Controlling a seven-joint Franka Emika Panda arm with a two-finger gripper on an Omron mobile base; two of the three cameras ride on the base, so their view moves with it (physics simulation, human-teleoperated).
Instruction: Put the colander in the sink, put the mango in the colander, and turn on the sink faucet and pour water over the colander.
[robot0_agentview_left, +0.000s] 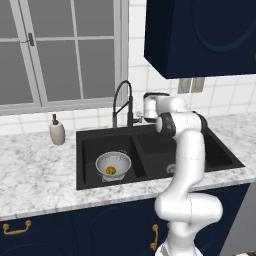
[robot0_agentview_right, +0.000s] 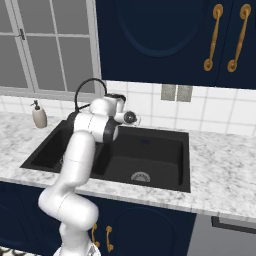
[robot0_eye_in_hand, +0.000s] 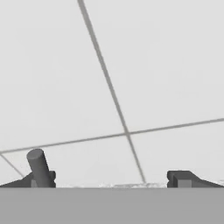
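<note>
The silver colander (robot0_agentview_left: 113, 163) stands in the left basin of the black sink (robot0_agentview_left: 90, 136), and the yellow-orange mango (robot0_agentview_left: 111, 171) lies inside it. The black gooseneck sink faucet (robot0_agentview_left: 123, 101) rises behind the divider, and its arch (robot0_agentview_right: 90, 86) also shows from the right. My gripper (robot0_agentview_left: 138, 118) is at the faucet's base on its right side, facing the tiled wall. In the hand view my gripper (robot0_eye_in_hand: 111, 180) is open. A short dark rod (robot0_eye_in_hand: 38, 166), apparently the faucet's lever, stands against the left fingertip (robot0_eye_in_hand: 43, 178). Nothing is held. Water is out of view.
A beige soap dispenser (robot0_agentview_left: 57, 131) stands on the marble counter (robot0_agentview_left: 35, 170) left of the sink. The right basin has a silver drain (robot0_agentview_right: 140, 176). A dark blue wall cabinet (robot0_agentview_left: 200, 35) hangs above the arm. A window (robot0_agentview_left: 60, 50) is behind the faucet.
</note>
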